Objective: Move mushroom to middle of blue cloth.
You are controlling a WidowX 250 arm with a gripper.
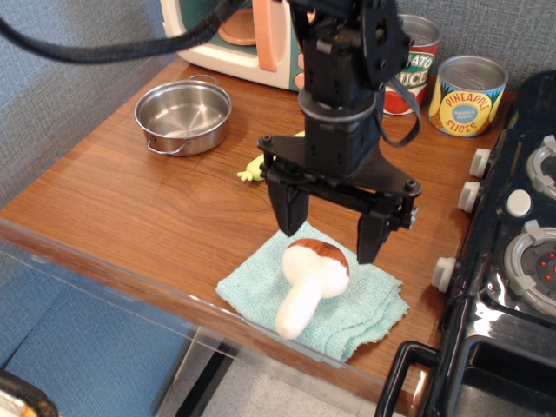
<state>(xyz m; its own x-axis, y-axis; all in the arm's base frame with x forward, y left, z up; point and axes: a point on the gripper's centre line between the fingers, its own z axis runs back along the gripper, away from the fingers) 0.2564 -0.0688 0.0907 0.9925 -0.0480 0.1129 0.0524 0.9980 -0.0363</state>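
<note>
Observation.image shows the mushroom (310,285) lying on its side on the blue cloth (314,297), roughly at its middle, stem pointing toward the table's front edge. Above it hangs the gripper (328,234), fingers spread wide and holding nothing. Placement looks done; only pulling clear seems left.

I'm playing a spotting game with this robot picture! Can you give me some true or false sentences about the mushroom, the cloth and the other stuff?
1. The mushroom lies on the blue cloth. True.
2. The tool is squeezing the mushroom. False: it is open, above the mushroom, not touching it.
3. The pot has a spoon inside. False: it looks empty.
4. The pineapple can stands at the back of the table, near the stove. True.
5. The mushroom stands upright. False: it lies on its side, stem toward the table's front edge.
</note>
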